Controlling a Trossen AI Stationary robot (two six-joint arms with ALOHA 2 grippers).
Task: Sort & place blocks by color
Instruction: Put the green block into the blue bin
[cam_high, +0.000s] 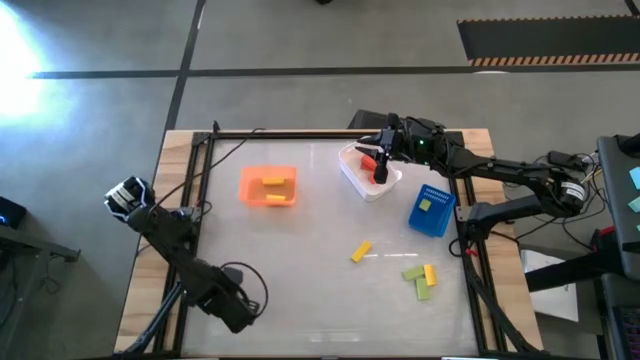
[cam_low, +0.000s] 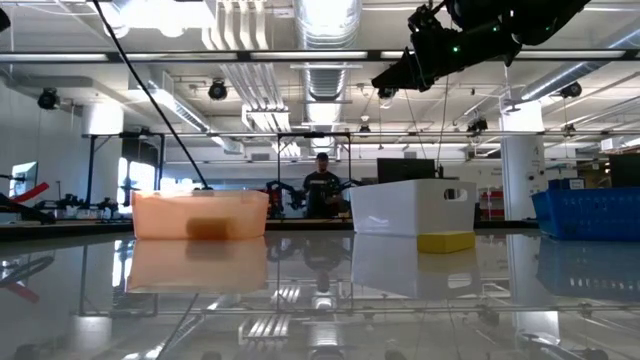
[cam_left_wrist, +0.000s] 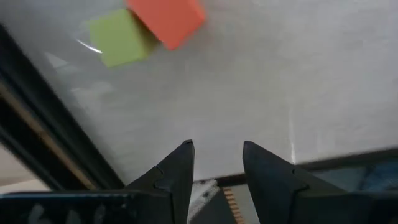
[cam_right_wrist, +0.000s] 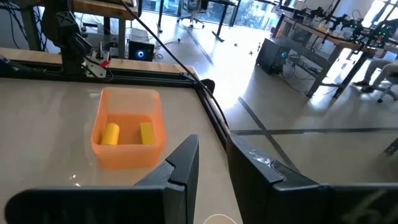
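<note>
Shiny and pale, the table (cam_high: 300, 300) is the biggest thing here, and three bins sit on its far half: the orange bin (cam_high: 243, 186), the white bin (cam_high: 350, 172) and the blue bin (cam_high: 440, 225).

The right gripper (cam_high: 378, 158) hangs high over the white bin. Its fingers stand a little apart with nothing between them. The left gripper (cam_left_wrist: 217, 168) moves low at the near left side of the table, also a little apart and empty.

What could go wrong? Three loose blocks lie very close together near the right edge of the table, in front of the blue bin: a green one (cam_high: 413, 272), a yellow one (cam_high: 430, 273) and another green one (cam_high: 423, 290). Fingers coming down on one could bump the others – maybe push one off the edge. The left wrist view shows a green block (cam_left_wrist: 119, 37) touching a red block (cam_left_wrist: 166, 18), so grabbing one would likely drag the other along. Green and yellow also look alike, so a block could land in the wrong bin.

The blocks are small, flat-sided and bright, far smaller than the bins. Two yellow ones (cam_high: 272, 181) lie in the orange bin, red ones (cam_high: 368, 158) in the white bin, and one yellow-green one (cam_high: 425, 205) in the blue bin. One more yellow block (cam_high: 361, 251) lies alone near the middle of the table – easy to reach.
</note>
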